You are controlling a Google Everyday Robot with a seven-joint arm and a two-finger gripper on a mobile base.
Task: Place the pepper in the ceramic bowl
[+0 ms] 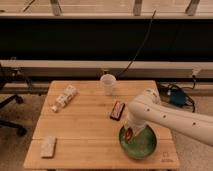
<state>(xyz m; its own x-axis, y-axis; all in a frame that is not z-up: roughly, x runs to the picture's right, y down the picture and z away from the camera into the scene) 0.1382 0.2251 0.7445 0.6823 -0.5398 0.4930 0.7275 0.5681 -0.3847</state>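
Right, the arm (170, 116) reaches in from the right edge of the wooden table (85, 130), its white shell bending down toward the front right corner. The gripper (131, 132) hangs at the left rim of the green bowl (142, 146), which sits close to that front right corner. Something small and dark red shows at the tip of the gripper, and that is the pepper (129, 134), just above the inner left side of the bowl; I cannot tell whether it touches the glaze. The gripper is opening and letting go of the pepper.

Just beside the bowl, toward the middle of the table, lies a flat dark red-black bar (117, 110), tilted slightly and apart from the rim. Up near the back edge stands a whitish cup (108, 83), upright. Over on the left side, near the back left corner, a pale plastic bottle (64, 98) lies on a slant. Down by the front left corner rests a small tan block (48, 146), well apart from everything else.
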